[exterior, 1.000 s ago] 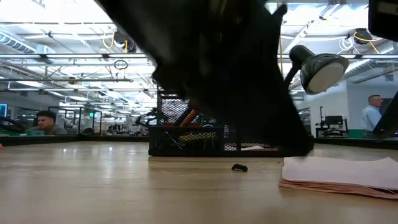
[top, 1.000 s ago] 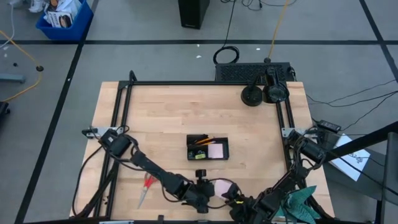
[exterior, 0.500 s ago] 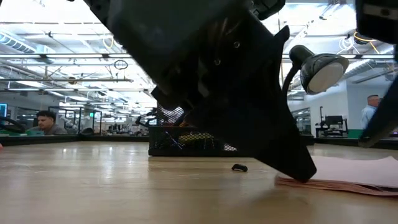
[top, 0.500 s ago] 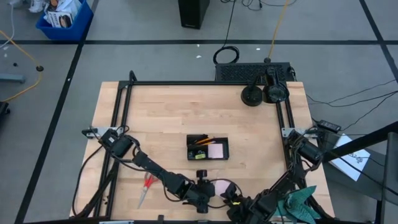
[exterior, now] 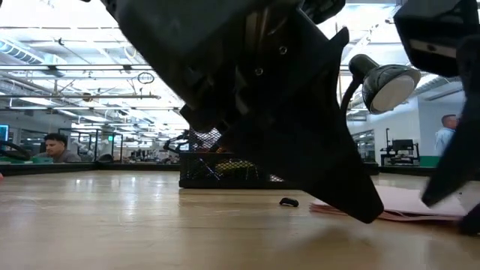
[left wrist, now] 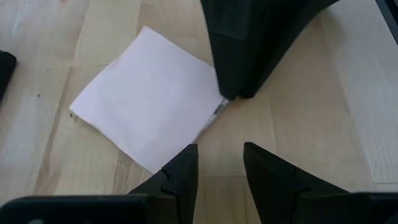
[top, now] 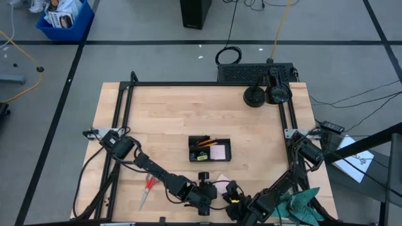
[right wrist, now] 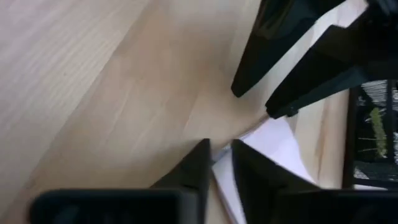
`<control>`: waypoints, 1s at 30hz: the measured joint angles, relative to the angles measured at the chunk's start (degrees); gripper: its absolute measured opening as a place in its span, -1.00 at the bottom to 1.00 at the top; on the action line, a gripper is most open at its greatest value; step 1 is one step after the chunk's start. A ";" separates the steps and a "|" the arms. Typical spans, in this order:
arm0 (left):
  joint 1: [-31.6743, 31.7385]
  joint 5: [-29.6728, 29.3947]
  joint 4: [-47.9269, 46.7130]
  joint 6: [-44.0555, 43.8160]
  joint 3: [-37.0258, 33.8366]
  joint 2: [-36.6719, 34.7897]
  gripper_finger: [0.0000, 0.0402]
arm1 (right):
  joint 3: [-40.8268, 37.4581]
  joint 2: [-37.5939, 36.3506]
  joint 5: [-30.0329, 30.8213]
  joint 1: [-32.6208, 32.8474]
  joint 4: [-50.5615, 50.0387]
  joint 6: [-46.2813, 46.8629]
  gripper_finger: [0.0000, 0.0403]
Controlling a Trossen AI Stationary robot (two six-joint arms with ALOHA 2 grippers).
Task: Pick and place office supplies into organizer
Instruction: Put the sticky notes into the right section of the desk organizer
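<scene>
The pink sticky-note pad [left wrist: 143, 106] lies on the wood near the table's near edge [top: 221, 181], in front of the black organizer [top: 210, 149]. My right gripper [right wrist: 220, 144] reaches in from the near right and is shut on one corner of the pad. My left gripper [left wrist: 219, 147] hovers open just beside the pad's near side, touching nothing. The red-handled scissors [top: 149, 188] lie flat at the near left. A small black binder clip [exterior: 289, 202] sits on the table between pad and organizer. My right gripper pinches the pad's corner [right wrist: 249, 140] nearest that arm between its two fingers. The fingers [left wrist: 239, 68] slant down at it from the table's near right side. The rest of the pad [exterior: 405, 212] lies on the table.
The organizer holds orange pencils and a pink pad. A teal cloth [top: 308, 201] lies at the near right corner. A desk lamp [top: 267, 94] and a black box [top: 254, 72] stand at the far right. Bare wood spreads across the far and left parts.
My right gripper has come down and moved toward the pad, reaching its corner. In the low view the pad has shifted a little along the table.
</scene>
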 joint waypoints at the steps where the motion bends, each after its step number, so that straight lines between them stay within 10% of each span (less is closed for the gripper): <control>1: 0.00 0.00 0.00 0.02 0.01 0.00 -0.32 | 0.00 0.00 -0.69 -0.04 -0.09 -0.11 -0.80; 13: -0.42 0.00 -0.02 1.93 0.00 0.02 -0.32 | 12.96 0.90 3.03 1.70 -23.24 -2.18 -1.00; 30: -1.34 -0.01 -2.02 2.97 0.07 0.02 -0.32 | 26.86 0.57 13.25 4.22 -28.91 -6.85 -1.00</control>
